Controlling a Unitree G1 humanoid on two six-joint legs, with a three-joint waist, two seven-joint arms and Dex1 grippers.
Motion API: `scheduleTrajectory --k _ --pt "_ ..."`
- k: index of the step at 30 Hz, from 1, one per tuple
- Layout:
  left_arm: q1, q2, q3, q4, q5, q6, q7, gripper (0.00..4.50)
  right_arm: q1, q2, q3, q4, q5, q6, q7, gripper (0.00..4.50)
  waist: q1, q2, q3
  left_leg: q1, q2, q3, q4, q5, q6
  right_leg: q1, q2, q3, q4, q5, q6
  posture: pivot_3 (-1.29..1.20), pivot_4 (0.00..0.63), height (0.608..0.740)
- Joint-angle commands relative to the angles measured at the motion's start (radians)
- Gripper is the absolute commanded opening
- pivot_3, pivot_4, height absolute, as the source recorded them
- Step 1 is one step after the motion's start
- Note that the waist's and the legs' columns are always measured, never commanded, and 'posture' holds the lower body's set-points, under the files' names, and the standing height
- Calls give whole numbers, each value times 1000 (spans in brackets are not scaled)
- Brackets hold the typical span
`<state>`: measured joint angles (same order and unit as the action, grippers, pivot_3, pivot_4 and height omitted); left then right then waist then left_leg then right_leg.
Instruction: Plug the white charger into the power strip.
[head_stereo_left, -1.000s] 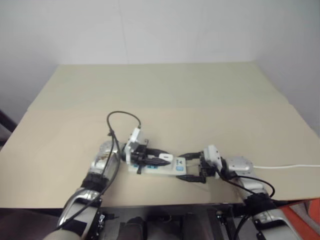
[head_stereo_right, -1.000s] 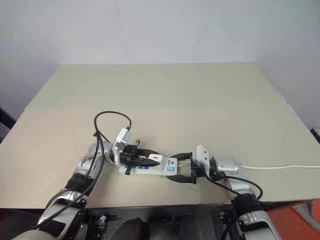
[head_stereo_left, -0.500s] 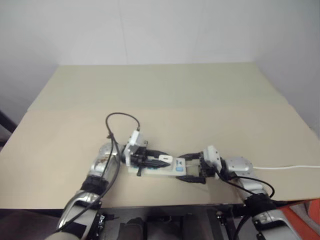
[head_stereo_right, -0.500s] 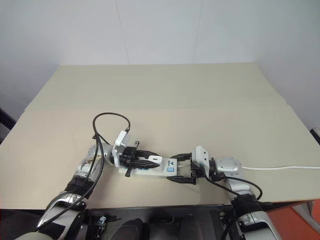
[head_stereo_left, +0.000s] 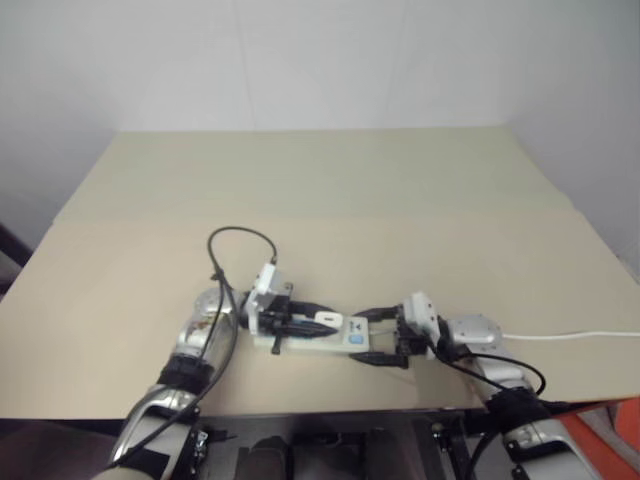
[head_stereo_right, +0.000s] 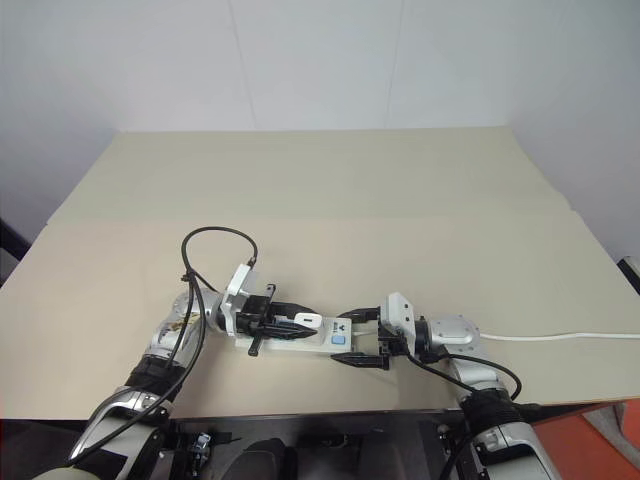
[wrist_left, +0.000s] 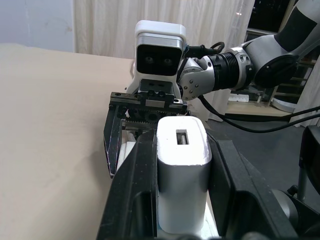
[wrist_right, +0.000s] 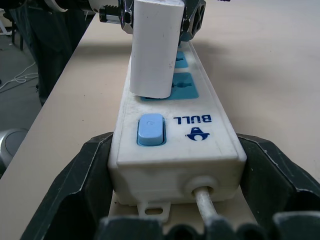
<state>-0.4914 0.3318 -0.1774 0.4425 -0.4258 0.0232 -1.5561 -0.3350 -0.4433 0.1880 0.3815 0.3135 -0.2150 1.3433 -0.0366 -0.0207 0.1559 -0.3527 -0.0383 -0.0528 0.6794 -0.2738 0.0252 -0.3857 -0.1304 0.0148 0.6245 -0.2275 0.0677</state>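
The power strip (wrist_right: 175, 145) lies flat near the table's front edge, its blue switch (wrist_right: 150, 128) and cord end toward my right gripper (head_stereo_left: 378, 336). That gripper is shut on this end, one finger (wrist_right: 75, 190) pressed to each long side. The white charger (wrist_left: 181, 185) stands upright between the black fingers (wrist_left: 135, 200) of my left gripper (head_stereo_left: 318, 322), which is shut on it. The charger (wrist_right: 155, 47) sits with its underside against the blue socket face closest to the switch. Its prongs are hidden.
A thin white cord (head_stereo_left: 570, 335) runs from the strip to the table's right edge. A black cable loop (head_stereo_left: 240, 240) arches over my left wrist. The table's front edge (head_stereo_left: 300, 400) lies just below the strip, and the beige tabletop (head_stereo_left: 330, 190) stretches far behind it.
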Motion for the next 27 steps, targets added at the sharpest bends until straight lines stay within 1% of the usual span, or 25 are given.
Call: scheduleTrajectory --k 1,3,5,7,10,12,19,21,24,26,27 --pt "43 46 -27 53 64 60 19 1002 18 -13 2 20 -33 8 -8 3439 0 0 0 0 0 0 0 0 0 0 0 0 0 0 0 0 150 740" --pt "43 43 -20 50 53 67 16 1729 18 -13 2 20 -33 9 -8 3439 0 1 -1 0 0 0 0 0 0 0 0 0 0 0 0 0 150 740" --pt "43 41 -12 45 41 65 6 2247 18 -13 1 20 -33 9 -8 3439 -1 6 -4 0 0 0 -1 0 0 0 0 0 0 0 0 0 150 740" --pt "46 38 -4 40 37 56 6 2909 18 -12 1 20 -34 10 -9 3439 0 10 -6 0 0 1 -1 0 0 0 0 0 -1 0 1 0 150 740" --pt "48 44 -6 28 43 54 -8 3899 19 -13 -1 19 -34 10 -9 3439 2 10 -6 0 0 1 -1 0 0 0 0 0 -1 -1 1 0 150 740" --pt "48 49 1 17 37 55 -19 4469 19 -13 -1 20 -35 10 -9 3439 2 10 -6 0 0 1 -1 0 0 0 0 0 -1 -1 1 0 150 740" --pt "35 103 28 -35 20 60 -51 4469 17 -13 -1 21 -33 13 -5 3439 1 9 -6 0 0 1 -2 0 0 -1 0 0 -1 -1 1 0 150 740" --pt "41 113 59 -61 2 31 -39 4469 18 -13 -3 17 -36 18 -15 3439 1 9 -6 0 0 1 -2 0 0 -1 0 0 -1 -1 1 0 150 740" --pt "37 147 100 -112 -48 69 -52 4469 13 -6 -17 14 -22 48 -35 3439 0 6 -3 -1 1 1 -2 0 0 -2 0 0 -1 -1 0 0 150 740" --pt "36 173 132 -142 -70 82 -48 4500 10 -8 -23 15 -15 34 -25 4202 0 2 1 -1 1 0 -2 0 0 -2 1 0 -1 0 -1 0 150 740" --pt "34 185 149 -153 -82 87 -45 4500 10 -10 -25 15 -14 27 -22 4435 1 1 2 -2 2 0 -2 0 0 -3 1 0 -1 0 -1 0 150 740"
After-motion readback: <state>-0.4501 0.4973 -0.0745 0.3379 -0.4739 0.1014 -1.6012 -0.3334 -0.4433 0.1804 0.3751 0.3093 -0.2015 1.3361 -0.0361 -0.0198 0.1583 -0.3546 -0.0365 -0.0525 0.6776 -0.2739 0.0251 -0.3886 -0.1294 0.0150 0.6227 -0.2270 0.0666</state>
